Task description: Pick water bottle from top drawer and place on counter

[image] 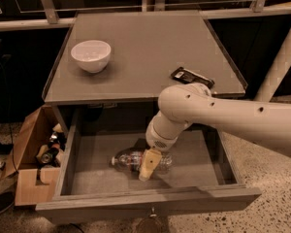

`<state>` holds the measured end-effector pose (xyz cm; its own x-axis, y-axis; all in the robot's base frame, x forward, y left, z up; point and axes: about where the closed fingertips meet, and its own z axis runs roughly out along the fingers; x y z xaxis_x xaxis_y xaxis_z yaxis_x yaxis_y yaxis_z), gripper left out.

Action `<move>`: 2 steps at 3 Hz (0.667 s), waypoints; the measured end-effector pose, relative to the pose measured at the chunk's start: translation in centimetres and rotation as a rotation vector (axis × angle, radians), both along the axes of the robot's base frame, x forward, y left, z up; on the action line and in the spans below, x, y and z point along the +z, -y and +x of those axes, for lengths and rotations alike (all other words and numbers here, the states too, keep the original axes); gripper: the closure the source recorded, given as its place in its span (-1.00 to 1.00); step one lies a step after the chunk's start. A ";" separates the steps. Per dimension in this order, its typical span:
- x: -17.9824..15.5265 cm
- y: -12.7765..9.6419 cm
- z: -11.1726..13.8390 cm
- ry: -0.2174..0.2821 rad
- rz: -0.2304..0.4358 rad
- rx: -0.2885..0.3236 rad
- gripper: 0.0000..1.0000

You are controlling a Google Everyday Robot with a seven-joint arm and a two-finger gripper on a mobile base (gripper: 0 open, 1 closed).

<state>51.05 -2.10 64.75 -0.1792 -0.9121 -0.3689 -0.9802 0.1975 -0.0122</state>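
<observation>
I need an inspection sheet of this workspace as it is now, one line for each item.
Surface: counter flat, grey.
Job's things: water bottle lies on its side in the open top drawer, not on the counter.
Clutter: white bowl at the counter's left, black snack bar near its front right.
Grippers: gripper down inside the drawer, at the bottle's middle.
Cables: thin black cable at the far left, by the cardboard box.
Surroundings: cardboard box with small items on the floor, left of the drawer.
</observation>
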 end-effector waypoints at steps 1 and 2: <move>-2.8 1.6 -0.1 -0.027 -0.017 -0.032 -1.00; -2.8 1.6 -0.1 -0.027 -0.017 -0.032 -0.97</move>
